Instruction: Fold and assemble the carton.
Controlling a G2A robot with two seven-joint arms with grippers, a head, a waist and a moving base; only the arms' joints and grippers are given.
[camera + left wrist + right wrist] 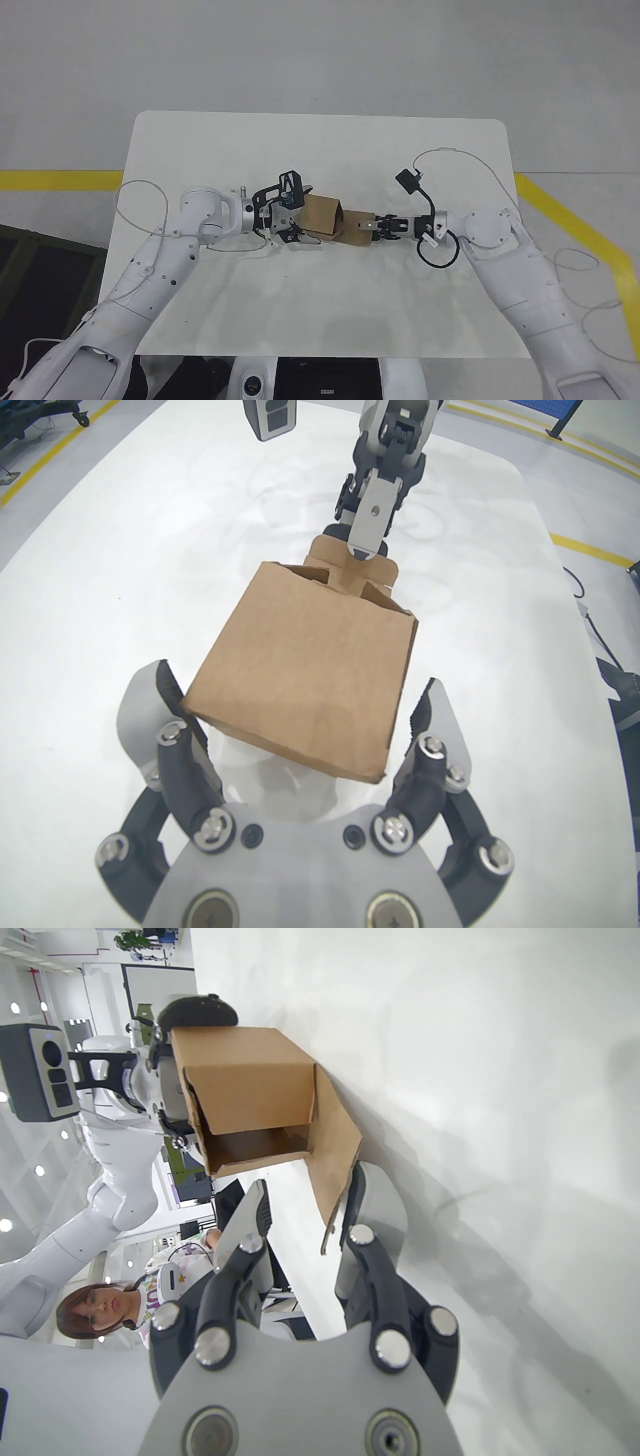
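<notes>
A brown cardboard carton (322,214) is held up above the middle of the white table (300,140). My left gripper (293,228) straddles its closed end (300,680), one pad (172,695) on a corner and the other finger (432,710) by the opposite edge, and both ends are raised off the table. The far end is open (250,1148), with one flap (335,1143) sticking out toward my right gripper (372,227). That gripper (310,1183) is open, the flap between its fingers and resting against one finger (372,1198).
Bare white tabletop surrounds the carton on all sides. Thin cables loop over the table near each arm, one at the right (470,160) and one at the left (140,200). Yellow floor tape (60,180) runs beyond the table edges.
</notes>
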